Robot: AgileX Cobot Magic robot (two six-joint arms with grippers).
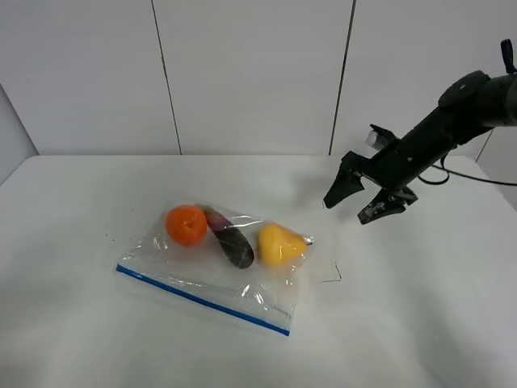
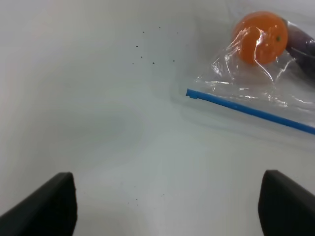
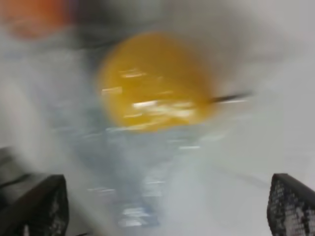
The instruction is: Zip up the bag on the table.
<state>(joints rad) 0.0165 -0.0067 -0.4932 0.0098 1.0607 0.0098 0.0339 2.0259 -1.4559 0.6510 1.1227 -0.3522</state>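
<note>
The clear bag (image 1: 206, 275) lies flat on the white table (image 1: 73, 339), its blue seal strip (image 1: 202, 301) along the near edge. Inside are an orange (image 1: 187, 225), a dark purple item (image 1: 233, 242) and a yellow fruit (image 1: 279, 244). My right gripper (image 1: 359, 202) is open and empty, in the air to the right of the bag. Its blurred wrist view shows the yellow fruit (image 3: 155, 81) ahead between the fingertips (image 3: 42, 204). My left gripper (image 2: 167, 206) is open; its wrist view shows the strip's end (image 2: 194, 94) and the orange (image 2: 260, 37). The left arm is out of the high view.
A thin black corner mark (image 1: 333, 276) sits on the table right of the bag. Small dark specks (image 2: 147, 49) dot the table beyond the bag's corner. A panelled wall (image 1: 250, 73) stands behind the table.
</note>
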